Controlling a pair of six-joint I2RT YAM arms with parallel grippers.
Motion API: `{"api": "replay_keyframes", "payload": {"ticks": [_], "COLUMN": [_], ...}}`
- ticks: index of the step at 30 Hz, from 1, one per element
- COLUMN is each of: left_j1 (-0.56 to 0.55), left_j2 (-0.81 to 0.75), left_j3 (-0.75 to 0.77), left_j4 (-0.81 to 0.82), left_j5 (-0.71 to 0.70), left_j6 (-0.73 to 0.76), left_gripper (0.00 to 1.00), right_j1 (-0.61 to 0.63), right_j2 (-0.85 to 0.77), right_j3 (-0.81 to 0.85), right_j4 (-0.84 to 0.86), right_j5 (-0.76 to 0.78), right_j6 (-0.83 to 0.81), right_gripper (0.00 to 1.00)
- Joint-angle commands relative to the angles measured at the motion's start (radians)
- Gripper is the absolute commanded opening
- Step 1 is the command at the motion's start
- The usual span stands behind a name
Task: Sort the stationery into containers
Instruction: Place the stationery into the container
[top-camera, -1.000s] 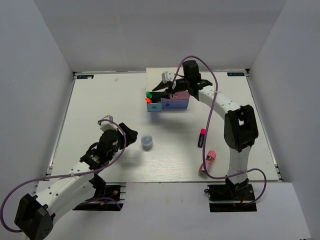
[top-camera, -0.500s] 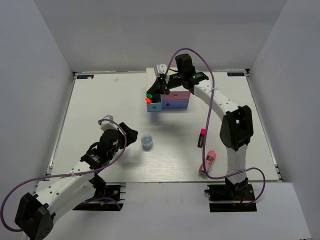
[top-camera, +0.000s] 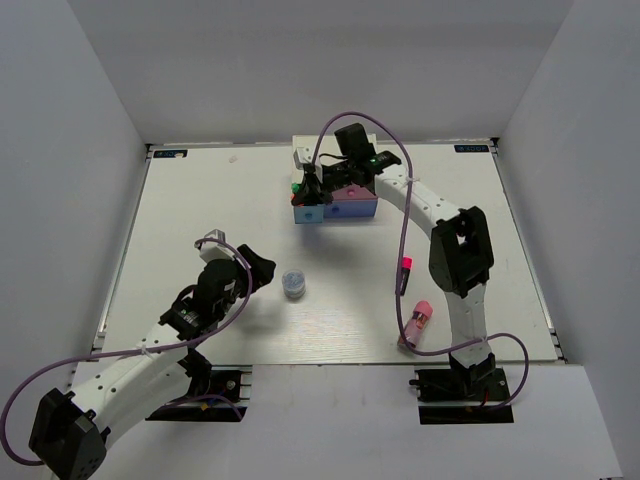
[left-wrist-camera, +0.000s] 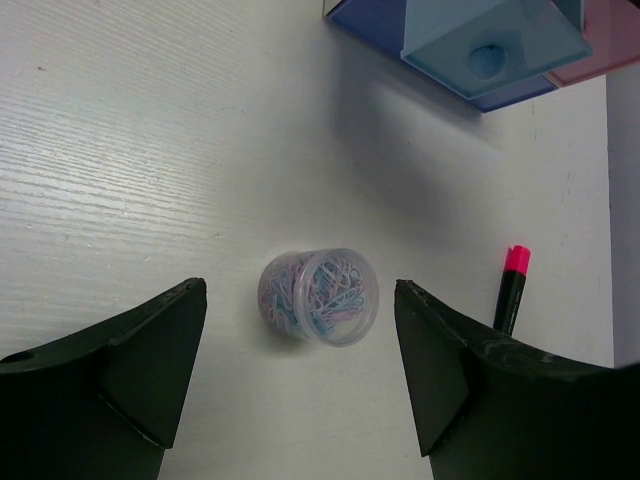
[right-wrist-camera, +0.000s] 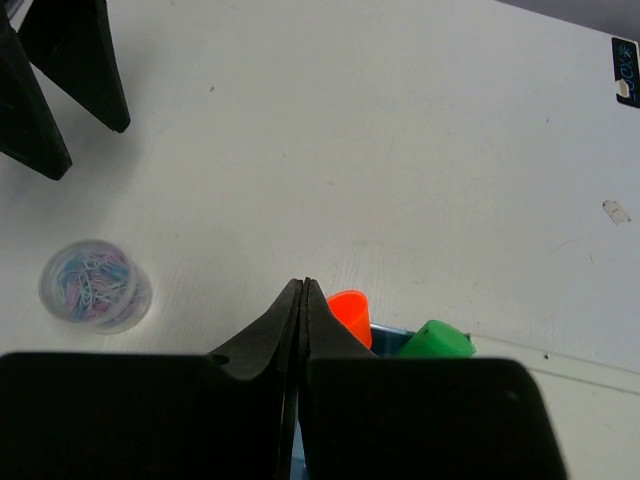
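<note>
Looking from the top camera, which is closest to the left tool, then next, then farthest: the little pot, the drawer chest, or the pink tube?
Starting from the left tool:
1. The little pot, just to its right.
2. The drawer chest, farther back, in the middle.
3. The pink tube, far right, near the front edge.

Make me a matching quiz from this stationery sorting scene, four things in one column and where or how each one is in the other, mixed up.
1. paper clip pot
2. pink-tipped highlighter
3. orange highlighter
4. right pincer

A. shut
B. in the light blue drawer
C. standing before the left pincer
D. lying beside the right arm

Pairs: 1-C, 2-D, 3-B, 4-A
</note>
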Motion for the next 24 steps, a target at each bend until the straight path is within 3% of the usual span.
{"api": "replay_keyframes", "payload": {"ticks": [1, 24], "left_j1": [-0.003, -0.003], "left_j2": [-0.022, -0.022], "left_j3": [0.003, 0.003], "left_j4": [-0.014, -0.014], "left_j5": [-0.010, -0.010], "left_j6": [0.006, 0.006], "left_gripper": [0.86, 0.86], "right_j1": [-0.002, -0.011], "right_j2": [0.008, 0.060], "right_j3": [0.058, 0.123], "right_j4": [-0.020, -0.095], "right_j5": [0.029, 0.120], "right_j6": [-0.019, -0.050], "right_gripper": [0.02, 0.02]}}
